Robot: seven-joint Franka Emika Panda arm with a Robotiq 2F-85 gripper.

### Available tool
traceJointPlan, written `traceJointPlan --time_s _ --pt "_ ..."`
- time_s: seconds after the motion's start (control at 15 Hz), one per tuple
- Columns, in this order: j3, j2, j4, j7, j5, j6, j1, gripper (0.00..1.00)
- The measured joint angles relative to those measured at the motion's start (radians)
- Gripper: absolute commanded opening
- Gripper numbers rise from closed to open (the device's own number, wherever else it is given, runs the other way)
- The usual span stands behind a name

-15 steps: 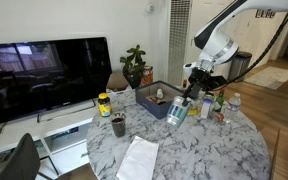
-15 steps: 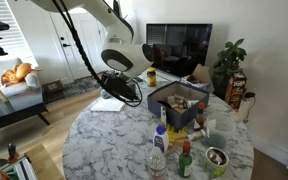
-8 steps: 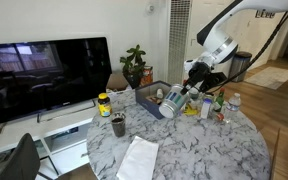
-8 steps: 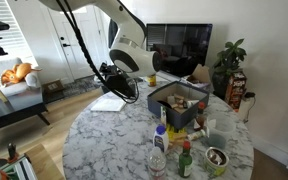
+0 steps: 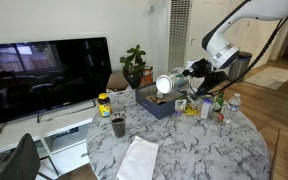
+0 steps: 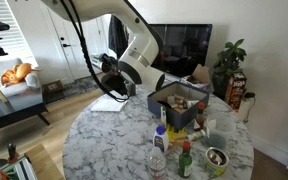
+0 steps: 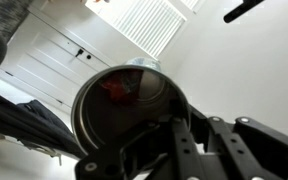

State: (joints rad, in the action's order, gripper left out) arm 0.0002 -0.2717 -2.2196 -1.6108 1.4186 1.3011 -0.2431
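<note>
Held thing: open can, pale, tipped on its side in the air, round end turned toward the camera in an exterior view; opposite, open end filling the wrist view.
Where: up off the counter, over or just beside the open box; cannot tell which from these angles.
Claw: claw pinching the can's wall at the rim, fingers lying along it in the wrist view. In an exterior view only a dark shape, grip hidden there.
Nearby: cluster of small bottles standing upright just beyond the box; dark cup, yellow-lidded jar and sheet of paper well apart on the counter.
Step in hand, as judged: lifting and tipping the can, clear of everything below.
Doing it well: firm pinch, with the can's weight hanging out to one side of the fingers and liable to swivel. Slow, even wrist turns. Enough height over the box wall and the upright bottles. Can open at the mouth, so best treated as a spill risk while tipped.
</note>
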Motion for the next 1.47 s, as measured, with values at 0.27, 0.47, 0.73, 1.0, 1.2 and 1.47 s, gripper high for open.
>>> traceJointPlan --time_s 0.27,0.47,0.73,1.0,1.2,1.47 --pt "-0.025 -0.05 -0.008 0.0 0.154 -0.12 0.002 0.02" --pt "-0.04 -0.085 -0.016 0.0 0.275 -0.194 0.004 0.02" --pt "-0.058 -0.118 -0.018 -0.001 0.359 -0.253 0.011 0.02" --pt "-0.099 -0.107 -0.017 -0.032 0.326 -0.237 0.041 0.02" --pt "-0.13 -0.053 -0.017 -0.051 0.232 -0.163 0.075 0.02" --pt "-0.134 0.063 -0.031 -0.051 0.111 -0.038 0.115 0.02"
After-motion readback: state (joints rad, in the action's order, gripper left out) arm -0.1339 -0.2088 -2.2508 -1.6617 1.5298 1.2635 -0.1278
